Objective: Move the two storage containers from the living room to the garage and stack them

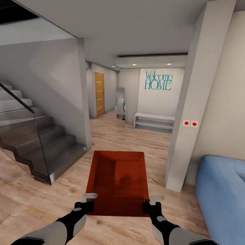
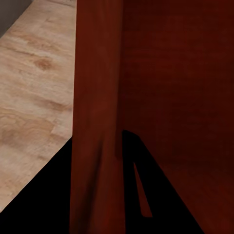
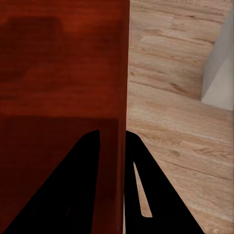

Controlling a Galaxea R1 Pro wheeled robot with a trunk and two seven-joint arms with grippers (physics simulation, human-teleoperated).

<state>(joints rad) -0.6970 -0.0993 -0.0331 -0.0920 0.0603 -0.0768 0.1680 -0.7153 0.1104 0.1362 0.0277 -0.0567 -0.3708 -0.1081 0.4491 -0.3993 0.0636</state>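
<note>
Storage container [image 1: 117, 179] carried level over wood floor [image 1: 24, 193]; both arms reach forward, left pincer [image 1: 85, 201] and right pincer [image 1: 151, 204] each clamped on a side wall.

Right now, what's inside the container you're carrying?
The storage container looks empty: bare orange-red bottom with shadows. The near wall hides the nearest strip of its floor. Left gripper and right gripper clamp its side walls.
</note>
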